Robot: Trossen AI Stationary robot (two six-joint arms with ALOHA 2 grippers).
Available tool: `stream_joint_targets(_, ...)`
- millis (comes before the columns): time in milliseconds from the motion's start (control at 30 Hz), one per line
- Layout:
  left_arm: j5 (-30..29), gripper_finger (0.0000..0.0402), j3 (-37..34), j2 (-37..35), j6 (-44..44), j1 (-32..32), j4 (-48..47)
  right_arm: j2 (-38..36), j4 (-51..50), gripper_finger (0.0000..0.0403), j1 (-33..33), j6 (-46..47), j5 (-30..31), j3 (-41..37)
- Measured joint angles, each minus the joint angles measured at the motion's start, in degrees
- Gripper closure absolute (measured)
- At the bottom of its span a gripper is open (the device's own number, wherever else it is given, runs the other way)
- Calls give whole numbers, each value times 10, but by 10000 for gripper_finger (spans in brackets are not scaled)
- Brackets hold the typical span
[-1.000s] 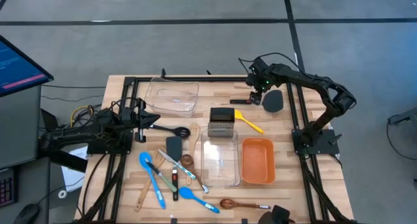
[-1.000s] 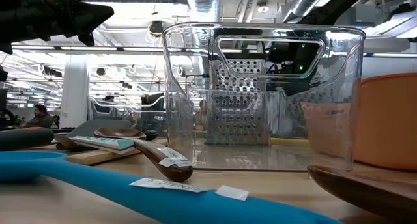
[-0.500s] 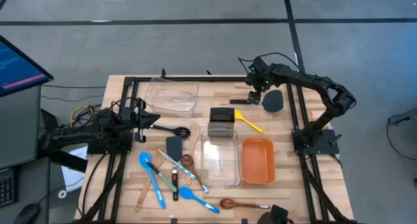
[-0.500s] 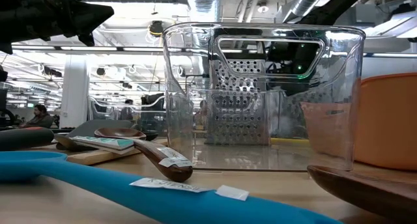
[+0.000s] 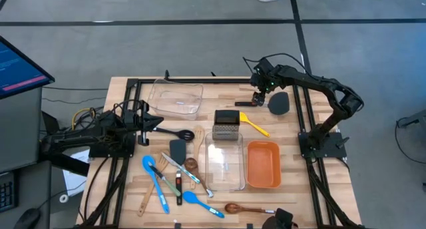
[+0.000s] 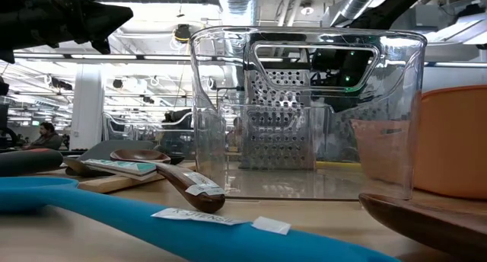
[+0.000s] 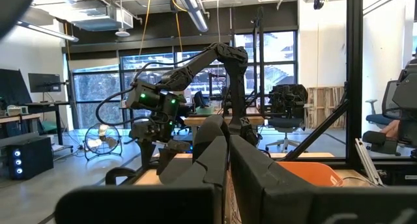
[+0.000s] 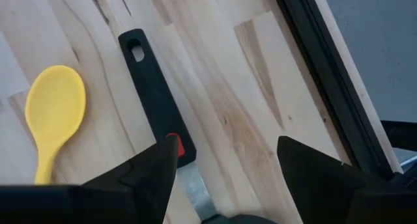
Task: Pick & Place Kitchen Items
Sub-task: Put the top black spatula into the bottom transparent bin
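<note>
Overhead, the right gripper (image 5: 259,94) is seen above a black turner (image 5: 247,103); only its wrist view reveals partly open, empty fingers (image 8: 151,168) straddling the handle beside the yellow spoon (image 8: 53,113). The left gripper (image 5: 157,121) is parked closed.

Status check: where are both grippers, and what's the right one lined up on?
Right gripper open, hovering over black-handled utensil near yellow spoon. Nothing held. Left gripper shut, empty, waiting at table's left edge. No obstruction seen.
</note>
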Motion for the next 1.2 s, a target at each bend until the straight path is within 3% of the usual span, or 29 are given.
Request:
stream_joint_targets(433,0,394,0,0,0,0,0,0,20,148,0,0,0,-3)
stream_joint_targets(1200,0,394,0,0,0,0,0,0,72,148,-1,-21,-2,-103)
